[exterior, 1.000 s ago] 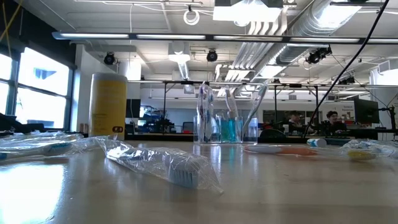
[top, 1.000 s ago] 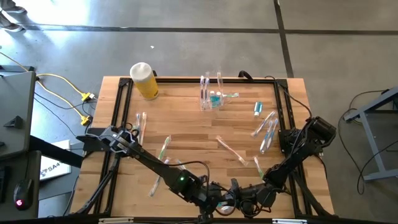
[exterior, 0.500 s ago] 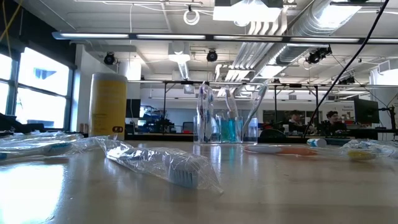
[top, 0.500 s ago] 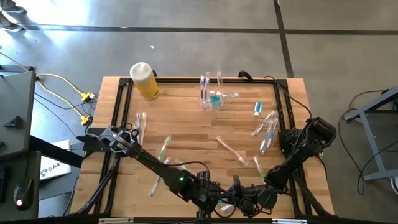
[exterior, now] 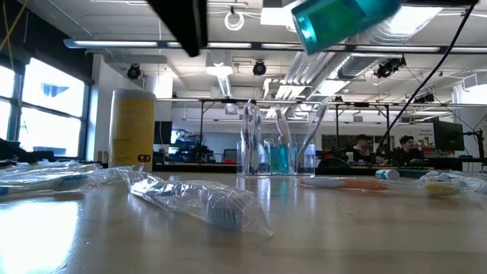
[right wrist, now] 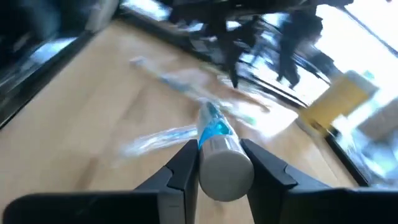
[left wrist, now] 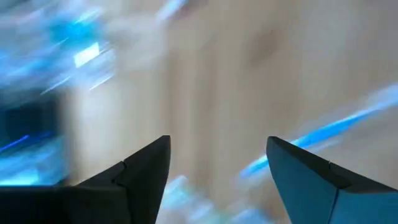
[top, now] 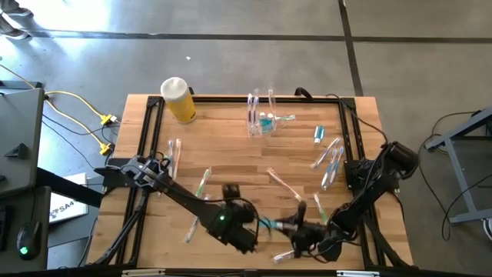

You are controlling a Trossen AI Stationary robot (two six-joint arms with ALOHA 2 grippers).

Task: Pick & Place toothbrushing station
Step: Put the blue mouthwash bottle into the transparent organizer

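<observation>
Right wrist view: a little teal white-capped tube point(right wrist: 217, 144) lies clamped between the two dark fingers of the right claw point(right wrist: 219, 163), cap end toward the camera, so that its length points forward over the table point(right wrist: 81, 118). High view: the same tube point(top: 270, 224) is carried clear of the wood near the table's front edge, between the right claw point(top: 296, 228) and the left claw point(top: 240, 206); held lengthwise like this, it is probably meant to be lowered upright into a container. Left wrist view: the left claw point(left wrist: 217, 168) stands with its fingers wide apart and nothing between them, apparently so as not to obstruct the other arm's load. Toward the back edge stands the small clear plastic cup point(top: 262, 121), upright, with toothbrushes point(top: 254, 108) in it, the likely destination. More toothbrushes point(top: 329, 163) lie scattered flat near the right edge. A yellow cylinder container point(top: 179, 100) stands at the back left corner, apart from the station.
</observation>
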